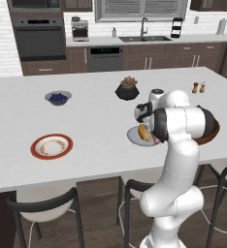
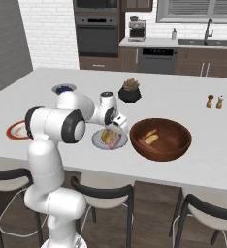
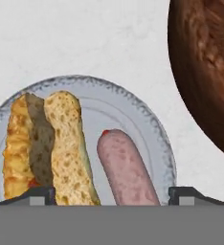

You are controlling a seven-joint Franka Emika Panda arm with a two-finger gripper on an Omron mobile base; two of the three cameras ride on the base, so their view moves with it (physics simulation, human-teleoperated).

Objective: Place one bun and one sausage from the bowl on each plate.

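1. Right now the gripper (image 3: 112,194) hangs directly over the grey plate (image 3: 133,103), looking straight down on it; in the hand view its two dark fingertips (image 3: 39,194) stand wide apart with nothing between them, so it is released.
2. On the grey plate a split bun (image 3: 49,148) lies beside a pink sausage (image 3: 126,167), the two side by side and nearly touching, both within the rim.
3. That plate sits near the front edge of the island worktop (image 1: 86,121), just beside the big reddish-brown bowl (image 2: 160,138), with a narrow strip of worktop between them.
4. From the right base view the bowl holds one more bun (image 2: 151,139) and what looks like another sausage next to it, though that one is too dim to make out well.
5. Well apart towards the left end of the worktop, near its front edge, lies the red-rimmed plate (image 1: 51,146); its centre looks pale, and any food on it cannot be made out.
6. Farther back stand a small blue-grey bowl of dark berries (image 1: 58,98), a black plant pot (image 1: 127,90), and towards the right end two small shakers (image 1: 199,87).
7. Black chairs (image 1: 45,203) are tucked under the front edge.
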